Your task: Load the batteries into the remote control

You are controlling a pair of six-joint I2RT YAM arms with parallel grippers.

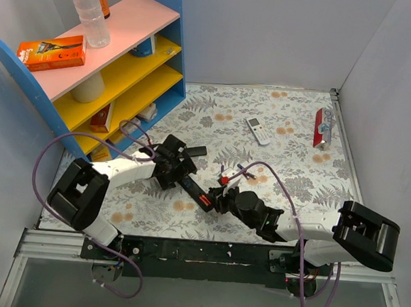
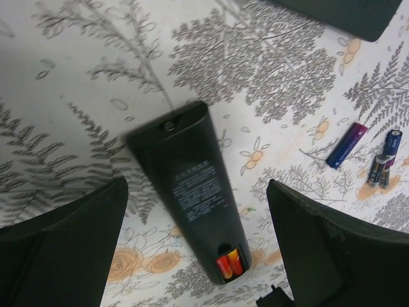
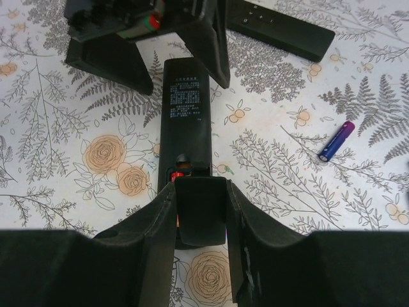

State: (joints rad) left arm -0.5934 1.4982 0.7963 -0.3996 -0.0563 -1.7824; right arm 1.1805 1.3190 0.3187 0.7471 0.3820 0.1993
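The remote control (image 1: 193, 188) lies back-up on the floral table, between the two grippers. Two red batteries (image 2: 230, 263) sit in its open compartment at the near end; they also show in the right wrist view (image 3: 176, 173). My left gripper (image 2: 197, 192) is open, its fingers standing either side of the remote (image 2: 192, 185) without touching. My right gripper (image 3: 200, 195) is shut on a small black battery cover (image 3: 200, 214), held over the compartment end of the remote (image 3: 185, 109). A loose purple-blue battery (image 2: 347, 145) and two more batteries (image 2: 385, 163) lie to the right.
A shorter plain black bar (image 1: 195, 151) lies just beyond the left gripper. A small white remote (image 1: 258, 131) lies further back. A blue shelf unit (image 1: 105, 67) stands at the back left. A red package (image 1: 323, 127) lies by the right wall.
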